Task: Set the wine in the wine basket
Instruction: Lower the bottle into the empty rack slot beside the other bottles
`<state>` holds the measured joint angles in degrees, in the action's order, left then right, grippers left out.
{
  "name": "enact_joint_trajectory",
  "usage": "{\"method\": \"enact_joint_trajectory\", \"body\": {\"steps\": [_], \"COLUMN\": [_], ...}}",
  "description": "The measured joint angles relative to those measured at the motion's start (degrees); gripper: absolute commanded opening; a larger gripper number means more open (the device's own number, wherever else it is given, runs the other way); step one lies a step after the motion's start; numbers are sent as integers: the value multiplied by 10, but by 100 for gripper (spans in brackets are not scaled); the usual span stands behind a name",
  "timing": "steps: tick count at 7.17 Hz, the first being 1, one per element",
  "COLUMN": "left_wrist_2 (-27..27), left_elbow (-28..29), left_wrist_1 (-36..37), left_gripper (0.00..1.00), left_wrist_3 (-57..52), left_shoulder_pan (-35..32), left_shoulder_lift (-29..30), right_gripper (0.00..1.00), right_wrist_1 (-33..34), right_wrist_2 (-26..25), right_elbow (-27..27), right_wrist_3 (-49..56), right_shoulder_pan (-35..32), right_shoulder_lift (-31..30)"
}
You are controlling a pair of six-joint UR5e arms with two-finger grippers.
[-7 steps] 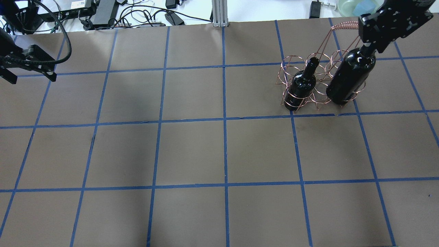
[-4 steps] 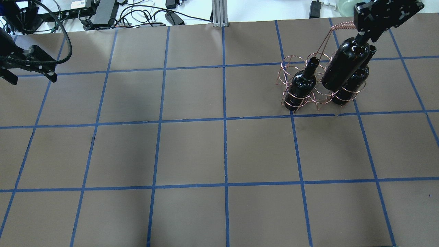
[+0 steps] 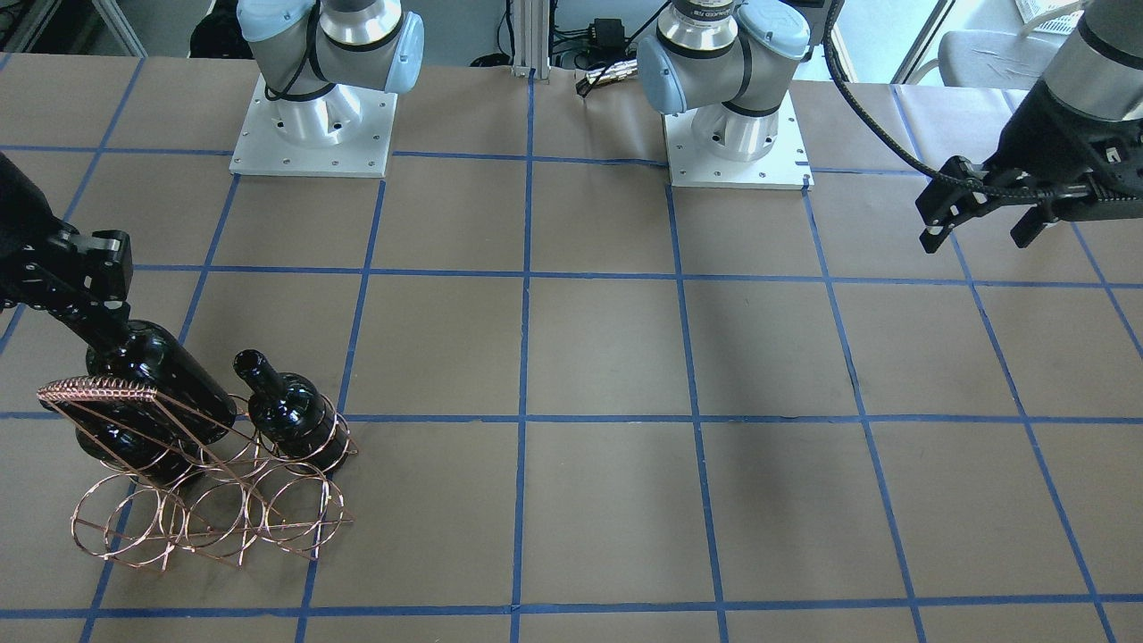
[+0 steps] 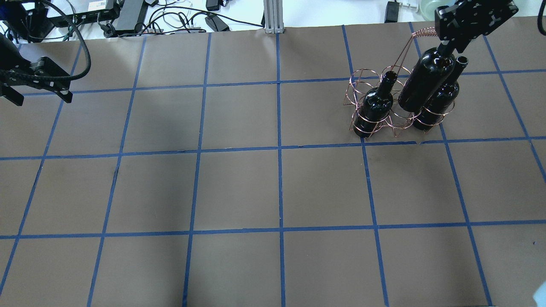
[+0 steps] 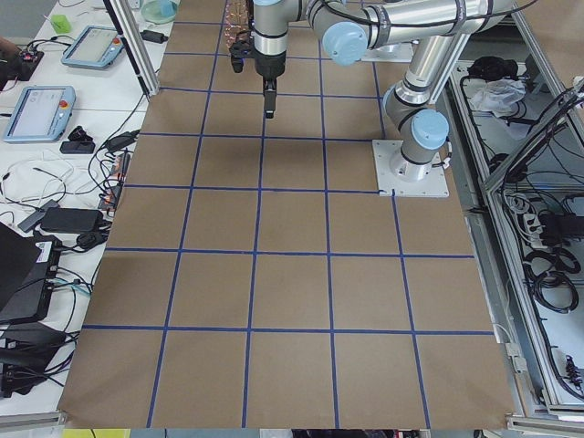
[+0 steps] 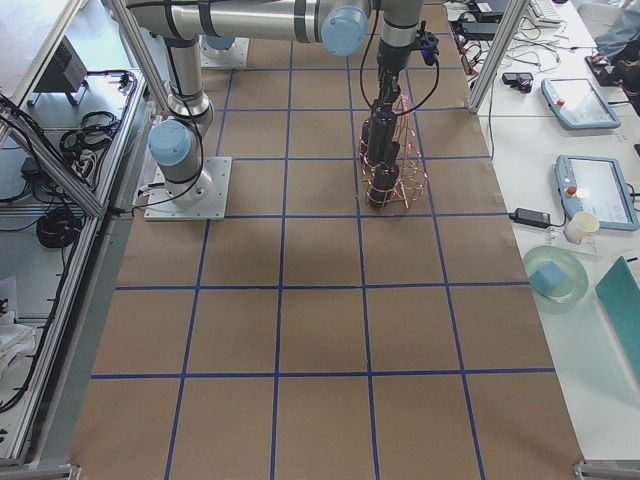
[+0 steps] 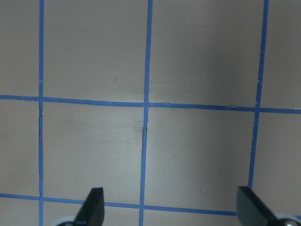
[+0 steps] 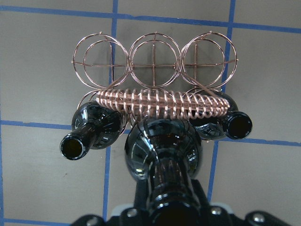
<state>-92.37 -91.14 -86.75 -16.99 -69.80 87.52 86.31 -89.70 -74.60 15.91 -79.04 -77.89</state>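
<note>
Brown paper-covered table [image 4: 239,187] with a blue tape grid. Toward the robot's right stood the copper wire wine basket [image 3: 214,518] – two rows of three round rings under a coiled-wire handle. The end rings of the row nearer the robot each held an upright, glossy, near-black glass bottle: the first seated bottle [image 4: 377,106] and the second seated bottle [image 4: 439,104]. A third glossy near-black glass wine bottle [image 4: 424,83] hung upright between them, its base over the middle ring of that row; whether the base had entered the ring could not be told. The right hand [image 4: 448,44] was clenched on this bottle's neck, just beside the handle. The left hand [image 7: 171,209] hovered over bare table, well apart from the basket – its fingers [image 7: 91,209] spread wide and grasping nothing.
</note>
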Motion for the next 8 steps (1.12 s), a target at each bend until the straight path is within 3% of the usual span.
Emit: {"method": "enact_joint_trajectory", "body": {"steps": [4,8], "left_wrist_2": [0,0], "left_elbow": [-1,-2], "left_wrist_1": [-2,-1], "left_gripper": [100,100], "left_wrist_3": [0,0], "left_shoulder_pan": [-1,-1], "left_shoulder_lift": [-1,-2], "right_gripper": [32,36], "right_wrist_1": [23,92], "right_wrist_2": [1,0], "right_elbow": [-19,-68], "right_wrist_3": [-2,-3], "right_shoulder_pan": [-2,-8], "right_shoulder_lift": [11,26]}}
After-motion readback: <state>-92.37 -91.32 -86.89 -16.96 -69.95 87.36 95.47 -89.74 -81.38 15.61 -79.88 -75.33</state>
